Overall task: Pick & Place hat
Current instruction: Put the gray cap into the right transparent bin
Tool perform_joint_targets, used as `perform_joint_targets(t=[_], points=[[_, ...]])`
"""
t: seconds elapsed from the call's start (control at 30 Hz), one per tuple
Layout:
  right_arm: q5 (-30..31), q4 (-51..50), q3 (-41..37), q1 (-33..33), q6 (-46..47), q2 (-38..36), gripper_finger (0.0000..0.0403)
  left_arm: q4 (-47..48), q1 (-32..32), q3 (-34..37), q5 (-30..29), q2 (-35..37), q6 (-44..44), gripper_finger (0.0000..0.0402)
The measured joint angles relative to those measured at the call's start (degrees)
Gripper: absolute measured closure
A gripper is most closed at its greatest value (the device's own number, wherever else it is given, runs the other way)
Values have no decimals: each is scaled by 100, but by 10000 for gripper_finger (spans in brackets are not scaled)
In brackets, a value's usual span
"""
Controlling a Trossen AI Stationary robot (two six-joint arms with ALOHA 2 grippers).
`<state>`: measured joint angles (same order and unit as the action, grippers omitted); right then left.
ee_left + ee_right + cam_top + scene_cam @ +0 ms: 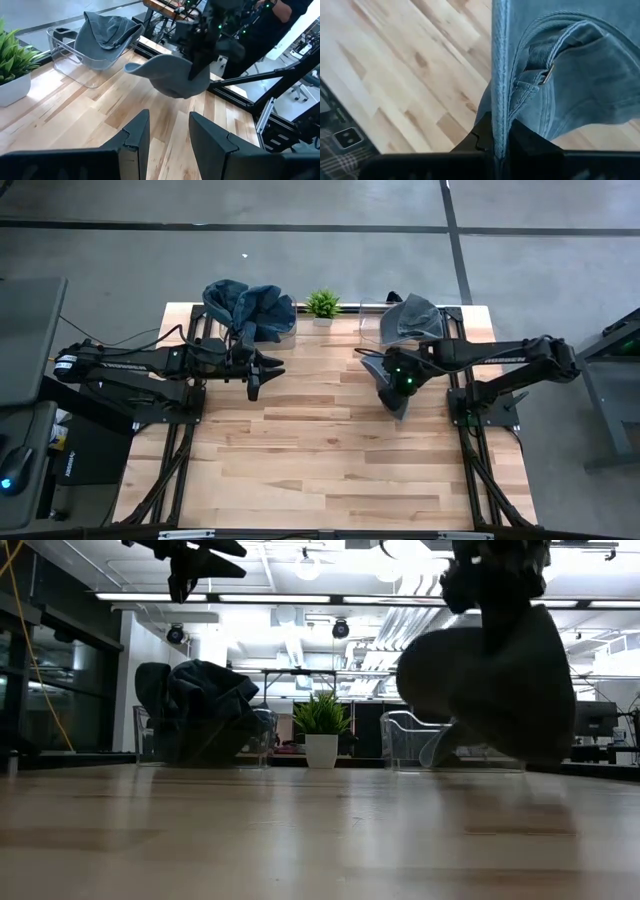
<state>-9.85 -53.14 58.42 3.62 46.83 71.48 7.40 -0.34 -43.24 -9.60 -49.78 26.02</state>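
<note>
The right gripper [496,145] is clamped on a gray hat [397,383] above the counter [330,460]; the left gripper [167,132] hangs open and empty.

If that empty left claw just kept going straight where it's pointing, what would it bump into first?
Probably the grey hat hanging from the right gripper. The open left gripper points across the table at it, with only bare wood between, though depth is hard to judge.
</note>
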Motion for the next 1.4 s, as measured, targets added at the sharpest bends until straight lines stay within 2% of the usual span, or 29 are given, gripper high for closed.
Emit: perform_joint_targets(t=[0.73,1.03,1.23,1.4], points=[[-12,-415,844,-341,118,0,393,-7,0,0,-3,0,-13,286],[-81,-1008,1160,-341,76,2,393,-4,-2,0,-3,2,-9,286],[62,-1485,1677,-341,68,2,393,-2,-2,0,30,1,-6,286],[405,-1938,2331,-341,-24,2,393,-2,-2,0,34,0,-2,286]])
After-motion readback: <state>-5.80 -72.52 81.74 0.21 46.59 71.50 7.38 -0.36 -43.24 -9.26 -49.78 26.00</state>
